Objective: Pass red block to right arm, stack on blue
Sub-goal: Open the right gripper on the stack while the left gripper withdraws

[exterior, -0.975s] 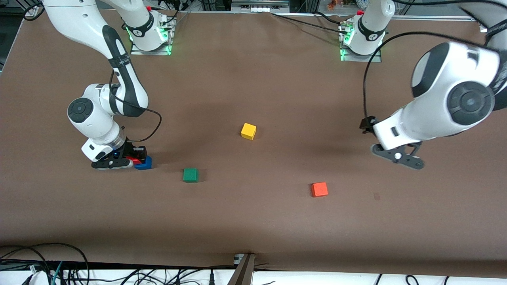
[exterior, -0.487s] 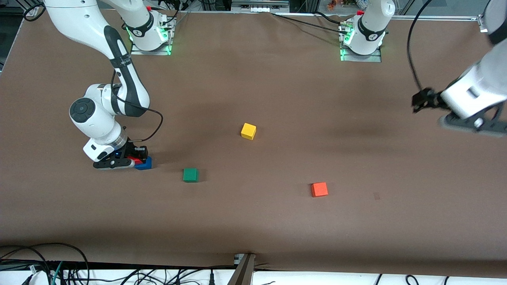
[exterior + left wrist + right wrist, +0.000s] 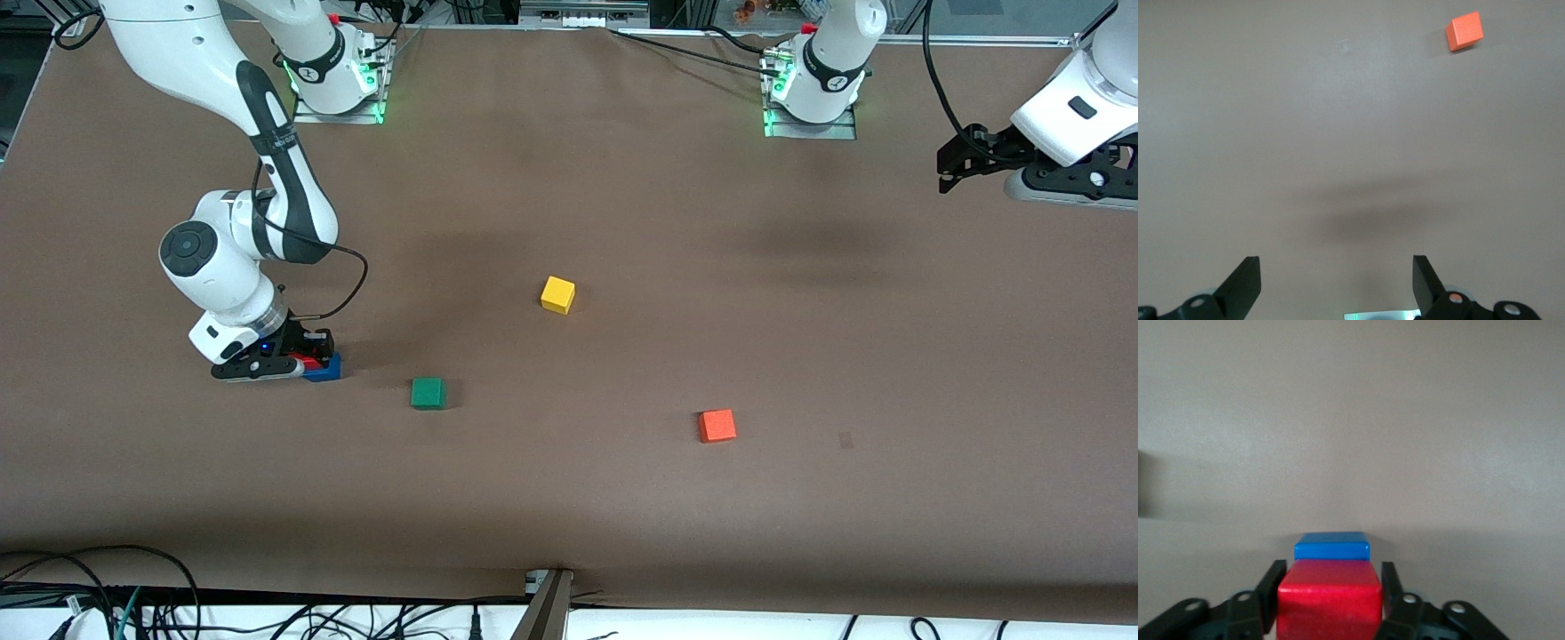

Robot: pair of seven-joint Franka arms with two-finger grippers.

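The red block [image 3: 308,361] sits on top of the blue cube [image 3: 327,370] near the right arm's end of the table. My right gripper [image 3: 300,359] is low around the stack, with its fingers just opening off two sides of the red block. In the right wrist view the red block [image 3: 1330,600] sits in the gap between the fingers [image 3: 1275,577], and the blue cube [image 3: 1331,545] shows just under it. My left gripper [image 3: 953,167] is open and empty, held high over the left arm's end of the table. Its spread fingers [image 3: 1245,280] show in the left wrist view.
A green cube [image 3: 428,392] lies beside the stack, toward the table's middle. A yellow cube [image 3: 557,294] lies mid-table. An orange-red cube [image 3: 717,425] lies nearer the front camera, and also shows in the left wrist view [image 3: 1464,31]. Cables run along the front edge.
The left arm has swung up and away from near the orange-red cube to its own end of the table. The right gripper has stayed at the stack, shifting only slightly.
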